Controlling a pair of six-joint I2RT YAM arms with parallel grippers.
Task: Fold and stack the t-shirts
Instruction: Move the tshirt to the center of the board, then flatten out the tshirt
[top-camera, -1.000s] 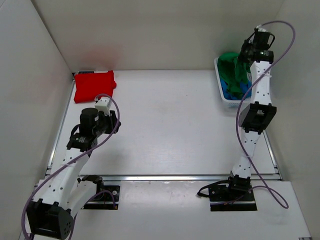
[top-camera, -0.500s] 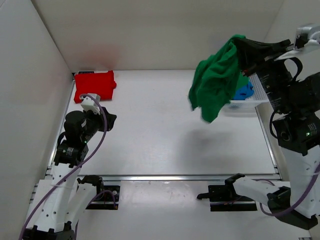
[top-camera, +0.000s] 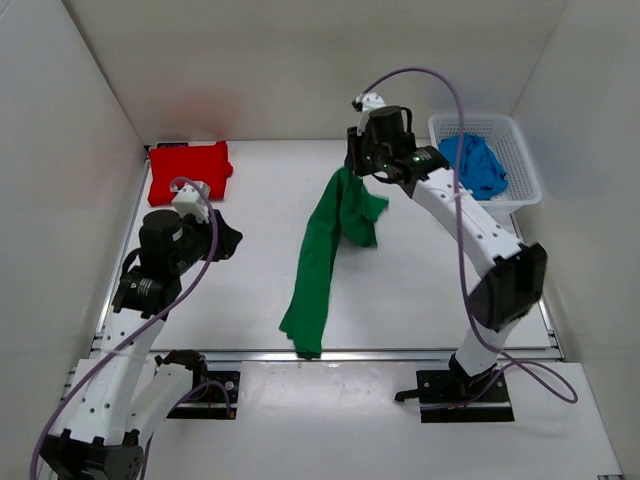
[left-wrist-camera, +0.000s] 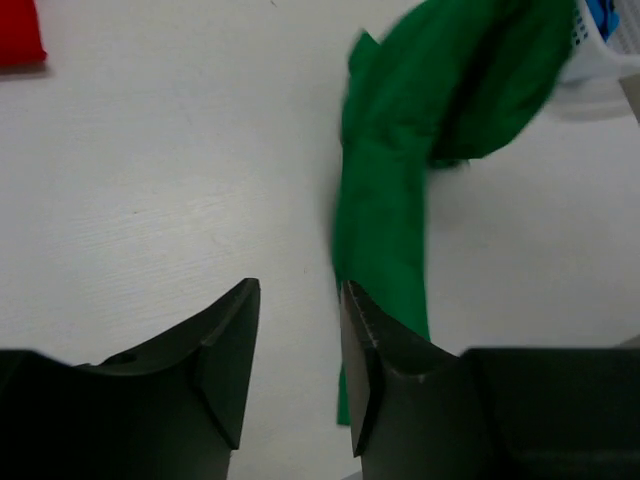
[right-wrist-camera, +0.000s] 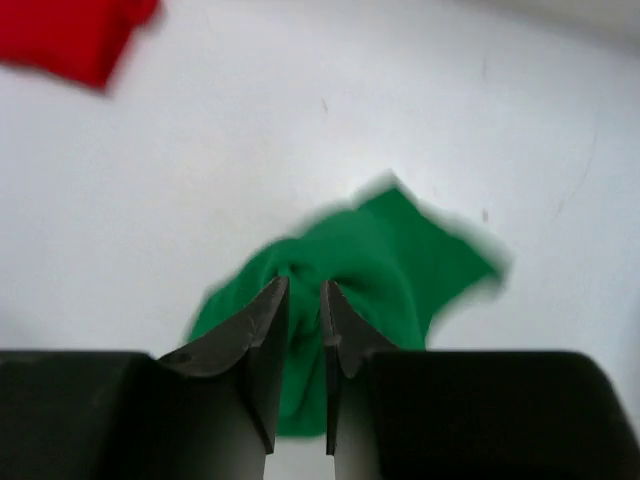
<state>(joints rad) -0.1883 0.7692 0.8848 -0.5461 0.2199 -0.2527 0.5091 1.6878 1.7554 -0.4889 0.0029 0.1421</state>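
1. Swung from beside the basket (top-camera: 505, 203) to above the desk (top-camera: 420, 290): green t-shirt (top-camera: 322, 262), hanging in a long strip toward the near edge.
2. Being let go at its top end by the right tool (right-wrist-camera: 305, 292).
3. Left tool (left-wrist-camera: 298, 296) released, holding nothing, at desk's left.
4. Red t-shirt (top-camera: 189, 170) folded, far-left corner; blue t-shirt (top-camera: 475, 165) in basket.

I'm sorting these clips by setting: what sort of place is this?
Probably a robot lab cell, not a home: bare white walls box in the table, and the right gripper is letting go of a green t-shirt.
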